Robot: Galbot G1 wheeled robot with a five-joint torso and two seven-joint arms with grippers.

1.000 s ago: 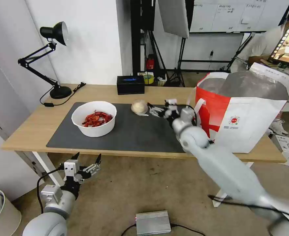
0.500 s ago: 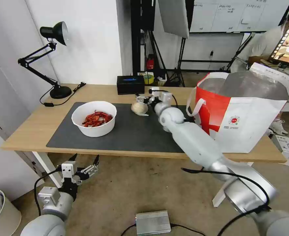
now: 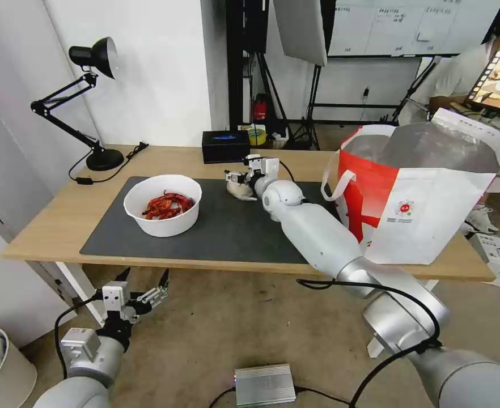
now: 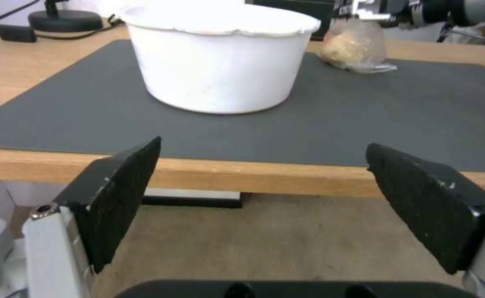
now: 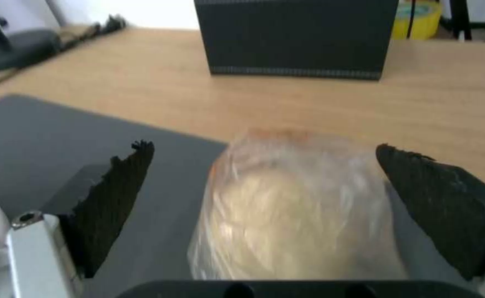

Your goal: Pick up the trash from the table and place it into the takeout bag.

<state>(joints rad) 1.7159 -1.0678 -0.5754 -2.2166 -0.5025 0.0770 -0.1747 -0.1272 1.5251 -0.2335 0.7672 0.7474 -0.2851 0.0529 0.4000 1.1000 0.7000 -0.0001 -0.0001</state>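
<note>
The right gripper (image 3: 234, 177) is out over the far edge of the dark grey mat (image 3: 233, 226), jaws spread wide with the beige lump (image 3: 240, 188) sitting between them. In the right wrist view that lump (image 5: 297, 215) fills the gap between the black ridged pads (image 5: 115, 203), wrapped in thin clear film, rounded and pale, neither pad clearly touching it. Just beyond it lies bare light wood, then the black rectangular box (image 3: 225, 146) at the far side of the table (image 3: 57, 221).

To the left on the mat, the white round bowl (image 3: 162, 204) stands upright with a heap of red food scraps (image 3: 168, 205) inside; open mat lies between bowl and lump, and the whole near half of the mat is free. From the left wrist view the bowl (image 4: 220, 58) shows smooth plain walls and a slightly wavy rim.

At the right end of the table stands the takeout bag (image 3: 426, 192), mouth gaping, silver foil lining showing, red and white panels outside, a white strap handle hanging toward the arm.

The left gripper (image 3: 138, 289) hangs low, below and in front of the table's near edge, fingers apart and holding nothing. A black desk lamp (image 3: 85, 102) occupies the far left corner.
</note>
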